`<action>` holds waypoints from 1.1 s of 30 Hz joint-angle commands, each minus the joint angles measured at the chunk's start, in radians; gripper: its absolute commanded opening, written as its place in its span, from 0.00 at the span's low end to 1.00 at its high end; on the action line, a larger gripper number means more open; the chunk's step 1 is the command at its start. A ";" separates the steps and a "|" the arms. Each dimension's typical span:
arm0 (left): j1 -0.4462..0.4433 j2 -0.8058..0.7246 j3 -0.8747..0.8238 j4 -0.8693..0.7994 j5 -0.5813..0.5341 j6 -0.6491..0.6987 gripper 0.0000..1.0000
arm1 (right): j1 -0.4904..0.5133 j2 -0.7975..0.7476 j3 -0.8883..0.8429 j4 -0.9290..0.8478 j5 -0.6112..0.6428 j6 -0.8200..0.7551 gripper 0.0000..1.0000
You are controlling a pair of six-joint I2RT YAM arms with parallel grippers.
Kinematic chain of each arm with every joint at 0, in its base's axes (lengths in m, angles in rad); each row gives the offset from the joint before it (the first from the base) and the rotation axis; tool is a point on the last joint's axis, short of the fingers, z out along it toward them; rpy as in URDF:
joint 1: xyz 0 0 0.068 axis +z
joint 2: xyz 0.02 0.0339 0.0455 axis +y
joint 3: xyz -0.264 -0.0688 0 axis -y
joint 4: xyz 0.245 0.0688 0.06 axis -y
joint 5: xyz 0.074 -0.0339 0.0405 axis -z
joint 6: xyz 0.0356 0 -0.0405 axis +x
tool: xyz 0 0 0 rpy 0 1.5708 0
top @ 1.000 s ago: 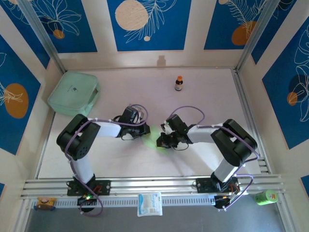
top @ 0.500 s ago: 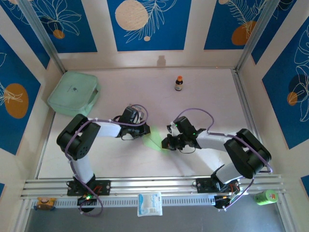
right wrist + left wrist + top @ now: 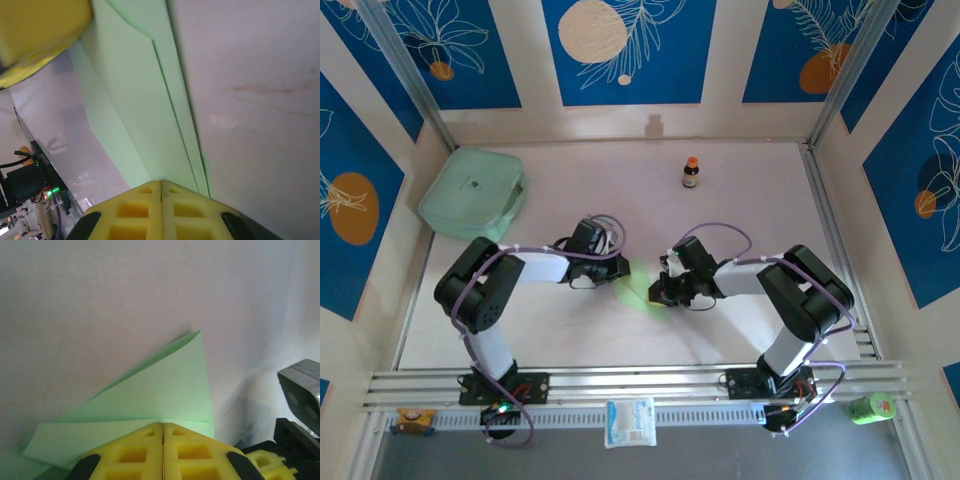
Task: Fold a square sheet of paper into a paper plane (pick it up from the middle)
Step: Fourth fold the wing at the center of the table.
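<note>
The paper (image 3: 638,293) lies on the table (image 3: 740,200) between the two grippers, touching both, so neither arm is nearer. The left gripper (image 3: 163,426) is closed, tips at the paper's near edge. The fold tapers to a point ahead and slightly right of it. The right gripper (image 3: 161,184) is closed too, and the layered edges run straight ahead from its tips. I cannot tell whether either nips a layer.

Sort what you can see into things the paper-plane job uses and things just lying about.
In use: folded green paper; left hand and right hand, both shut at the paper.
Lying about: mint-green box; small bottle; white packet; green can.
</note>
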 commanded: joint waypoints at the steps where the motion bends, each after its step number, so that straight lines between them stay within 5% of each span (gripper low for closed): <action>1: -0.010 -0.096 0.025 -0.010 0.002 0.000 0.09 | 0.005 0.035 -0.036 -0.173 0.101 0.016 0.00; 17: -0.022 0.031 -0.073 0.175 0.026 -0.102 0.06 | -0.001 0.027 -0.039 -0.165 0.102 0.017 0.00; 33: 0.150 0.055 -0.097 0.139 0.047 0.008 0.04 | -0.001 0.025 -0.053 -0.146 0.098 0.019 0.00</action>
